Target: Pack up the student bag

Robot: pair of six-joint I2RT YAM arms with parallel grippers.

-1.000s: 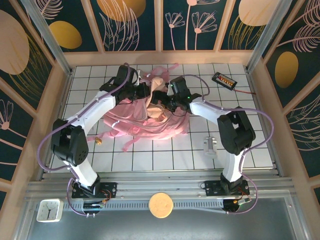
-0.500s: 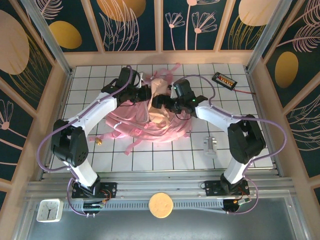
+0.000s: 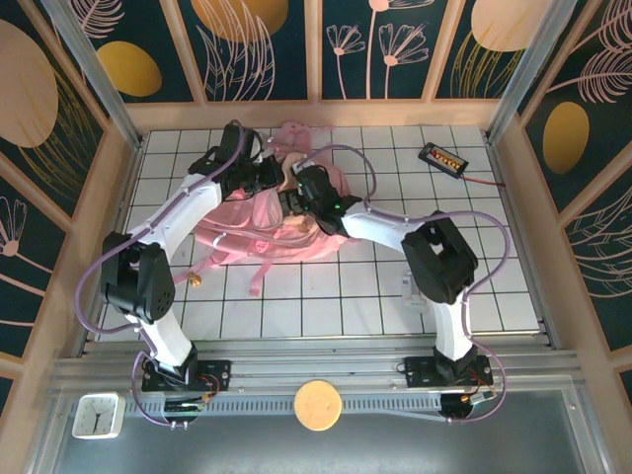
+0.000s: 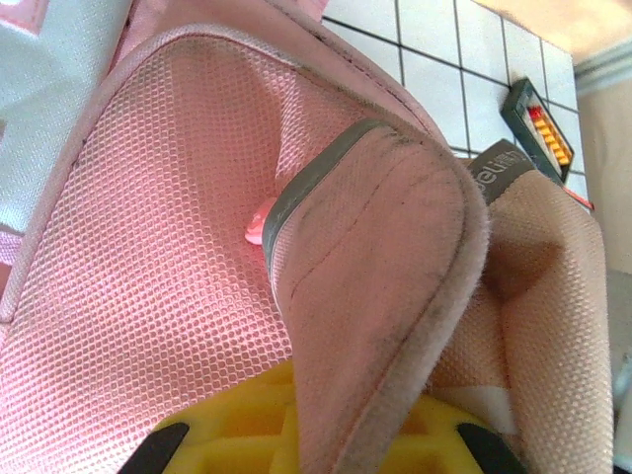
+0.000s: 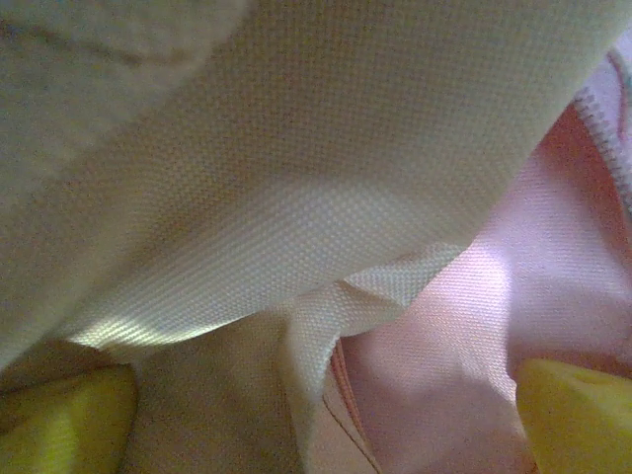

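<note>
The student bag (image 3: 252,225), a big soft pink backpack, lies slumped at the back middle of the tiled table, its straps trailing toward me. My left gripper (image 3: 267,176) sits at the bag's back rim. In the left wrist view it (image 4: 336,446) is shut on a padded pink flap with grey trim (image 4: 395,247), which passes between the yellow pads (image 4: 222,439). My right gripper (image 3: 301,195) reaches into the bag's mouth from the right. In the right wrist view it (image 5: 321,425) is open, its yellow fingertips (image 5: 578,415) far apart, with beige woven cloth (image 5: 296,197) and pink lining (image 5: 464,336) between them.
A black device with an orange face (image 3: 441,158) lies at the back right, its red lead running toward the wall. A small white object (image 3: 413,283) stands right of centre, and a small brass piece (image 3: 196,280) lies left of the bag. A clock (image 3: 97,415) and a cork disc (image 3: 317,404) rest on the near rail.
Both grippers and the bag have shifted left and toward the back. The right gripper has gone deeper into the bag's mouth, and the beige cloth that showed on top is now mostly covered.
</note>
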